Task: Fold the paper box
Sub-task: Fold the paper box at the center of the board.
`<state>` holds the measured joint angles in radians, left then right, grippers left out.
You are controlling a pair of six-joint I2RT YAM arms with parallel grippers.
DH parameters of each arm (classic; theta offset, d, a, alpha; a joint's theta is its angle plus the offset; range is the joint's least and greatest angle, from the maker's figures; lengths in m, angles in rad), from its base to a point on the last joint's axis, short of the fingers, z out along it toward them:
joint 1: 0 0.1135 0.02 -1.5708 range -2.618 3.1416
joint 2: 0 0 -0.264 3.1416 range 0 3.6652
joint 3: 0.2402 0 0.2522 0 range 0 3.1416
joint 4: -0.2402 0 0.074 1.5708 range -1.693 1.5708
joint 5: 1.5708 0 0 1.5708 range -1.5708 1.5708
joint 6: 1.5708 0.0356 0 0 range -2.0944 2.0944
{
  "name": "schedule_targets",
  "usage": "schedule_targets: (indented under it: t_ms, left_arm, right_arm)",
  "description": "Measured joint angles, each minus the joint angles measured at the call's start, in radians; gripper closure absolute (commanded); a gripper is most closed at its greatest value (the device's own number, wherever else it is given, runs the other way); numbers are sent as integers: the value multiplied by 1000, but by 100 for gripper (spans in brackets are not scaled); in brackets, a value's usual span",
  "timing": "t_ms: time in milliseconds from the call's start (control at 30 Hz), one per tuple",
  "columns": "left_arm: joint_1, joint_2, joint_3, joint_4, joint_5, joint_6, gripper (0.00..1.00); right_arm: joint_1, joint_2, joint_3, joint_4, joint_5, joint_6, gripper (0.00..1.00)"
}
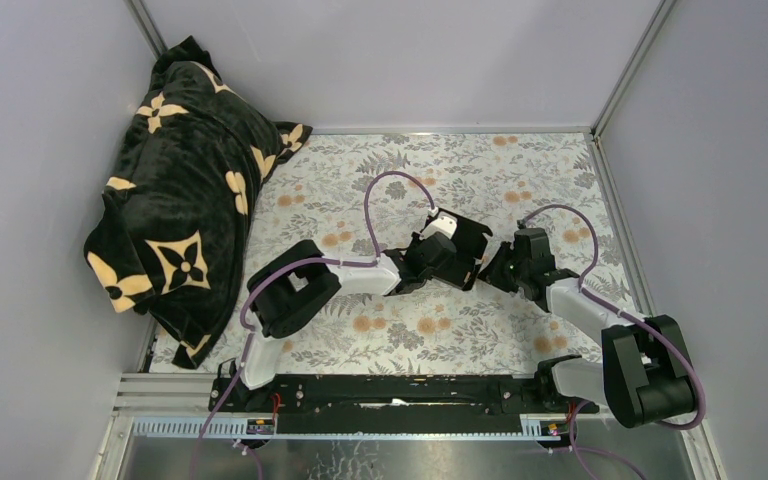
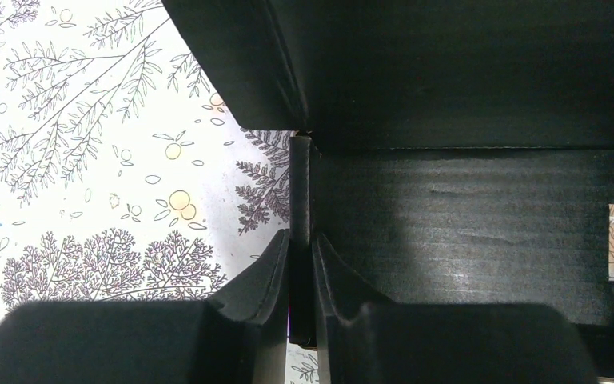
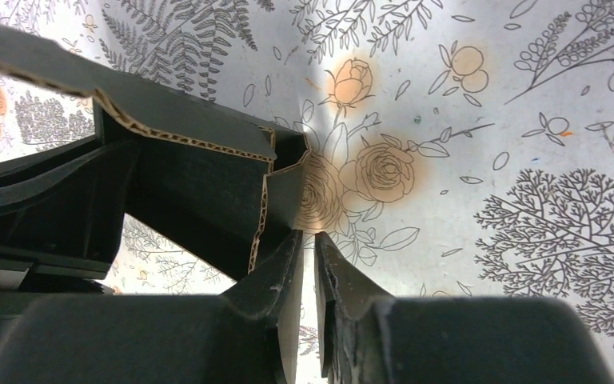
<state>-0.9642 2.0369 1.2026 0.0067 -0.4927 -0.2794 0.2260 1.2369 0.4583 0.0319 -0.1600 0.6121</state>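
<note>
Lightly does it: thin card, held by one wall

The paper box [image 1: 465, 240] sits half formed at the middle of the table [image 1: 560, 160] in the overhead view, its flaps splayed. My left tool [image 2: 301, 240] is closed to a sliver on one upright wall, whose thin edge runs straight up between the fingers [image 2: 268, 276] at the centre of the left wrist view. My right tool [image 3: 308, 238] is nearly shut too, but only the floral cloth shows through its gap. It holds nothing and hangs just beside the box's raw corner.

The card is matte black and corrugated. Brown fluting shows along the cut edges, and faint ribs cross the inner panel. I judge it very light, stiff across each panel, willing to bend only at its creases, and easy to dent under a hard pinch. The matte face should not slip. I would grip a wall edge close to a crease rather than the middle of a flap. The plush blanket [image 1: 180, 200] lies at upper left, well apart.
</note>
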Motion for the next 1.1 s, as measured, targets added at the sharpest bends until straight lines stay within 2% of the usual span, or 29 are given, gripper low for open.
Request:
schedule_targets:
  t_ms: [1100]
  left_arm:
    - [0,19,24,-1,0,5,81]
  right_arm:
    - [0,26,3,41,-43,12,76]
